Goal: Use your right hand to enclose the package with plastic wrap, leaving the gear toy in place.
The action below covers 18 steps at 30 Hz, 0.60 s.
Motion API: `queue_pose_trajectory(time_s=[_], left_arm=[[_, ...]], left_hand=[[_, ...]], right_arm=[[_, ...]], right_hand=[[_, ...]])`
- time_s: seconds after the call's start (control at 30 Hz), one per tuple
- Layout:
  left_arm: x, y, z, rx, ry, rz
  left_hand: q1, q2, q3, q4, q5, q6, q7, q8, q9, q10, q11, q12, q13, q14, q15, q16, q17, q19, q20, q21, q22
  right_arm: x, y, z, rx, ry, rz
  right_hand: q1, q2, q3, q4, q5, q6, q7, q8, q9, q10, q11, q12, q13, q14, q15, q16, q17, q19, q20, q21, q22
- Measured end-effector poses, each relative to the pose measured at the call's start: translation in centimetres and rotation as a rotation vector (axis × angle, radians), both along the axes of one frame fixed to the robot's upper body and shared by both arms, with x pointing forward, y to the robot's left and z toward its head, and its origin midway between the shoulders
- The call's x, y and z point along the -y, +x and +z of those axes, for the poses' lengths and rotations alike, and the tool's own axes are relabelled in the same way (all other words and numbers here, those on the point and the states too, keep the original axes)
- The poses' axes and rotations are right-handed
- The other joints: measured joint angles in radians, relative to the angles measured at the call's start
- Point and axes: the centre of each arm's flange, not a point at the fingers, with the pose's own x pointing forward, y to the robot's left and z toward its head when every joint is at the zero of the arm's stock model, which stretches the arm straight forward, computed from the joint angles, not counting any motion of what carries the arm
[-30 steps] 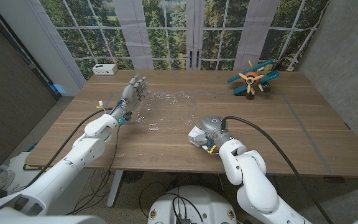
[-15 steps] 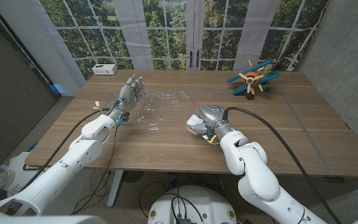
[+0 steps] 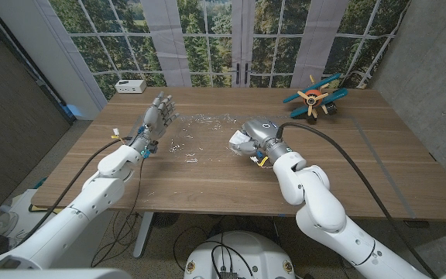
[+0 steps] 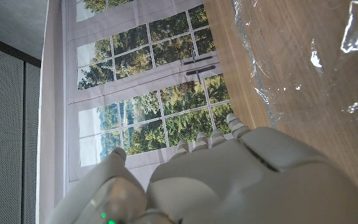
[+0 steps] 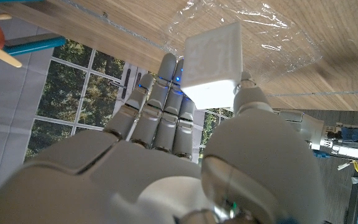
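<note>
My right hand (image 3: 259, 139) holds a small white package (image 3: 238, 143) well above the table, at the near right edge of the clear plastic wrap (image 3: 198, 133) spread on the wood. In the right wrist view the package (image 5: 213, 59) sits pinched between thumb and fingers of that hand (image 5: 166, 143), with the crinkled wrap (image 5: 272, 43) right beyond it. My left hand (image 3: 156, 116) stands raised and open at the wrap's left side, fingers apart, holding nothing. The left wrist view looks over that hand (image 4: 229, 180) to the wrap (image 4: 303, 62).
A blue and orange toy plane (image 3: 313, 97) stands at the far right of the table, also visible as the toy (image 5: 5, 37) in the right wrist view. A small white box (image 3: 131, 86) sits at the far left corner. Windows lie behind the table.
My right hand has carried the package away from the table's front and leftward, up to the wrap's edge. My left hand has barely shifted and stays open.
</note>
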Motion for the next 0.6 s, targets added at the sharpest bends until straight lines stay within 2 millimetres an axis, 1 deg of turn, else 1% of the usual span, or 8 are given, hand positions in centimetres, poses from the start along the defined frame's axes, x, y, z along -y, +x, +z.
queue_pose_trajectory(time_s=[0.4,0.47,0.5,0.6], left_arm=[[-0.7,-0.7,-0.5,0.007,-0.024,0.025],[-0.8,-0.8,-0.6,0.008,-0.027,0.028],[-0.8,-0.9,-0.7,0.008,-0.028,0.029],[-0.9,-1.0,-0.8,0.009,-0.032,0.032]], left_hand=[[0.000,0.000,0.000,0.000,0.000,0.000,0.000,0.000,0.000,0.000,0.000,0.000,0.000,0.000,0.000,0.000,0.000,0.000,0.000,0.000,0.000],[0.000,0.000,0.000,0.000,0.000,0.000,0.000,0.000,0.000,0.000,0.000,0.000,0.000,0.000,0.000,0.000,0.000,0.000,0.000,0.000,0.000],[0.000,0.000,0.000,0.000,0.000,0.000,0.000,0.000,0.000,0.000,0.000,0.000,0.000,0.000,0.000,0.000,0.000,0.000,0.000,0.000,0.000],[0.000,0.000,0.000,0.000,0.000,0.000,0.000,0.000,0.000,0.000,0.000,0.000,0.000,0.000,0.000,0.000,0.000,0.000,0.000,0.000,0.000]], right_arm=[[-1.1,1.2,1.7,0.056,0.013,0.056],[-1.3,1.1,2.1,0.064,0.016,0.065],[-1.5,1.6,2.2,0.065,0.014,0.069],[-1.9,1.9,2.4,0.070,0.013,0.082]], right_hand=[[0.000,0.000,0.000,0.000,-0.001,0.000,0.000,0.000,0.000,0.000,0.000,0.005,0.000,0.002,0.002,-0.011,0.005,0.000,0.000,0.000,0.000],[0.000,0.000,0.000,0.000,-0.001,0.000,0.000,0.000,0.000,0.000,0.000,0.005,0.000,0.002,0.002,-0.011,0.005,0.000,0.000,0.000,0.000],[0.000,0.000,0.000,0.000,-0.001,0.000,0.000,0.002,0.000,0.000,0.000,0.005,0.000,0.002,0.002,-0.011,0.005,0.000,0.000,0.000,0.000],[0.000,0.000,0.000,0.000,-0.001,0.000,0.000,0.007,0.000,0.001,-0.001,0.005,0.000,0.002,0.002,-0.011,0.005,0.000,0.000,0.000,0.000]])
